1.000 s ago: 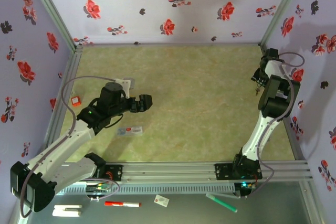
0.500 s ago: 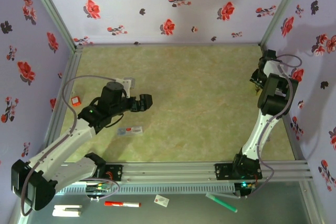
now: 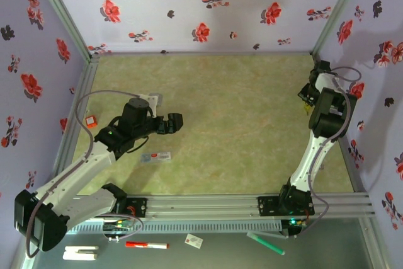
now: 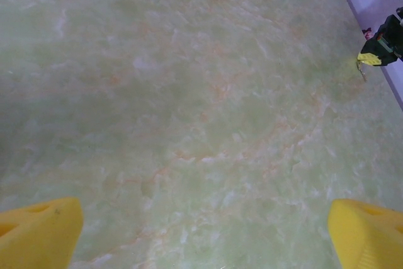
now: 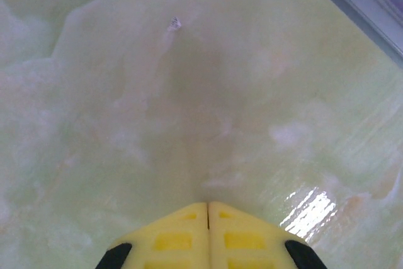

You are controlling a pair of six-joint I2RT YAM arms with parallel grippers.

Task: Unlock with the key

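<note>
Two grippers differ: your left gripper (image 4: 203,226) hangs over the table (image 3: 239,124) with fingers (image 4: 38,231) spread wide. Your right gripper (image 5: 208,206), near the table's right edge, is pressed tight, seemingly pinching the key (image 4: 362,72), a thin dangling sliver.

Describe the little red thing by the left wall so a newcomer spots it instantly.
Take the green marbled table and go to its left edge, beside the left arm. There, close to the wall rail, lies a small red block. Its red colour and squarish shape set it apart from the pale flat strip nearer the front.
</note>
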